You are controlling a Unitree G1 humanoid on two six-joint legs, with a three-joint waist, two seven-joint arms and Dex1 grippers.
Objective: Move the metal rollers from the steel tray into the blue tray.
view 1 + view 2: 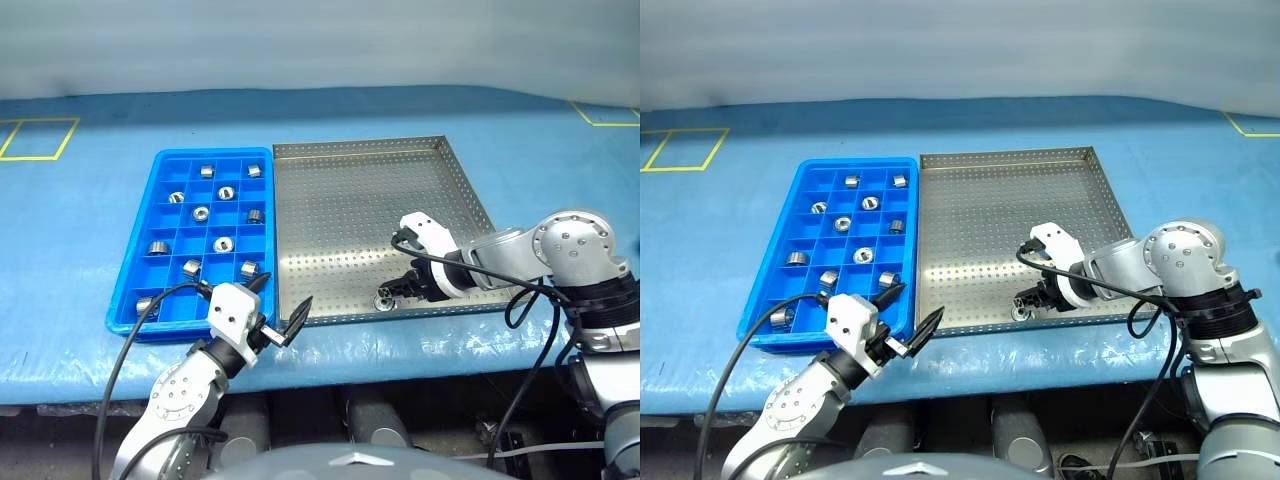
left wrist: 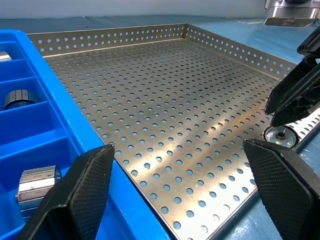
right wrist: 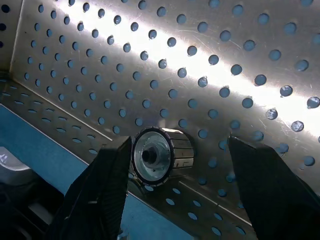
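One metal roller point(image 3: 161, 156) lies between the right hand's point(image 3: 175, 200) parted fingers.

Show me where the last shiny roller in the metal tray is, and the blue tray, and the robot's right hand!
roller point(image 3: 155, 156): right wrist view, on its round end face.
blue tray point(image 1: 165, 166): left eye view, on its far left rim.
right hand point(image 3: 177, 187): right wrist view, midway between its open fingertips, beside the roller.
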